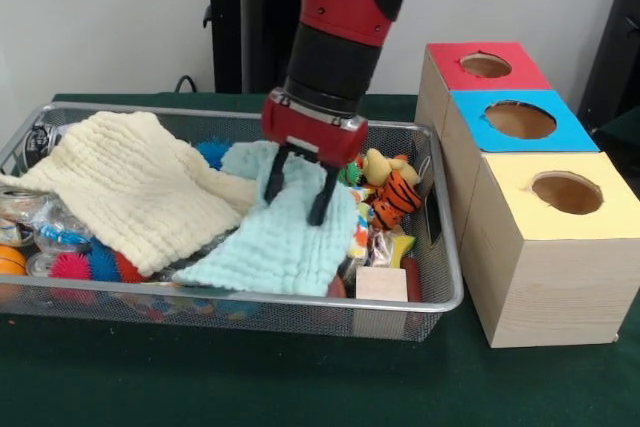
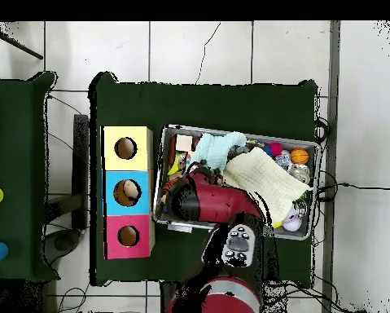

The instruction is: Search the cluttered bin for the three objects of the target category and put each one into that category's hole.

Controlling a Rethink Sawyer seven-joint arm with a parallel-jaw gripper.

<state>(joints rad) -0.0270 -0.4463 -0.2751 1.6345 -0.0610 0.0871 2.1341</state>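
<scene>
Over the bin [image 1: 440,299], the gripper [image 1: 297,195] hung from the red and black arm [image 1: 335,7] with its two dark fingers [image 1: 274,179] spread apart and empty. The fingertips stood just above the mint cloth [image 1: 280,247]; whether they touched it could not be told.

The bin, a wire mesh basket, sat on the green desk [image 1: 200,387]. The mint cloth lay in its right half as seen from the front, running from the middle toward the near rim. A cream cloth [image 1: 130,182] covered much of the left half and overlapped the mint cloth's left edge. Spiky balls [image 1: 90,267] in pink, blue and red showed below the cream cloth at the near left. A blue spiky ball [image 1: 212,152] lay behind the two cloths. A tiger toy [image 1: 395,197] and other small mixed items filled the right end, with a pale wooden block [image 1: 382,284] at the near right corner. A white fabric piece with coloured dots showed just right of the mint cloth.

Three wooden boxes stood in a row just right of the bin: red [image 1: 480,67] farthest, blue [image 1: 515,122] in the middle, yellow [image 1: 560,197] nearest. The hole [image 1: 566,192] in the yellow box faced up and was uncovered.

From overhead, the arm [image 2: 218,202] reached across the bin [image 2: 304,232], and the yellow box [image 2: 126,147] lay at the row's far end from the base.
</scene>
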